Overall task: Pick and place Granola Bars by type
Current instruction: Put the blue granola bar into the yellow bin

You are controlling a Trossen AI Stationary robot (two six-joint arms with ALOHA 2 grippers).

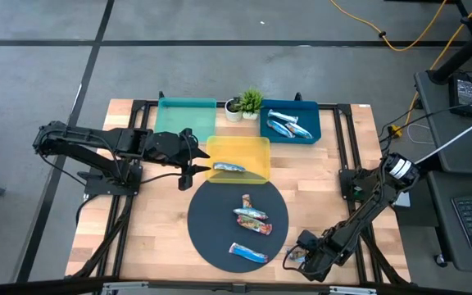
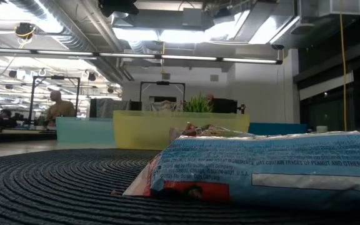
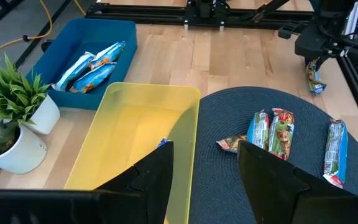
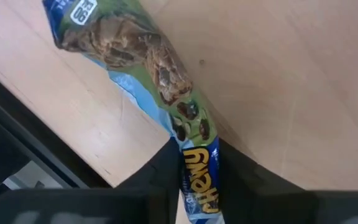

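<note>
Right gripper (image 4: pixel 197 180), beside the round mat (image 1: pixel 207 238), is pinching a granola bar (image 4: pixel 160 81) by its end, risking slippage; left gripper (image 3: pixel 204 168) is hovering spread over the yellow tray (image 3: pixel 129 124).

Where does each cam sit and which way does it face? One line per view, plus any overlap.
High: overhead, looking straight down on the wooden table, with both arms.
Low: at mat height, facing a granola bar and the yellow tray; part of the left gripper visible at the top edge.
Left wrist: past the open left gripper, over the yellow tray toward the blue tray.
Right wrist: at the right gripper clamping a Chewy bar above the wood.
Shared: the left wrist also sees the right gripper.
</note>
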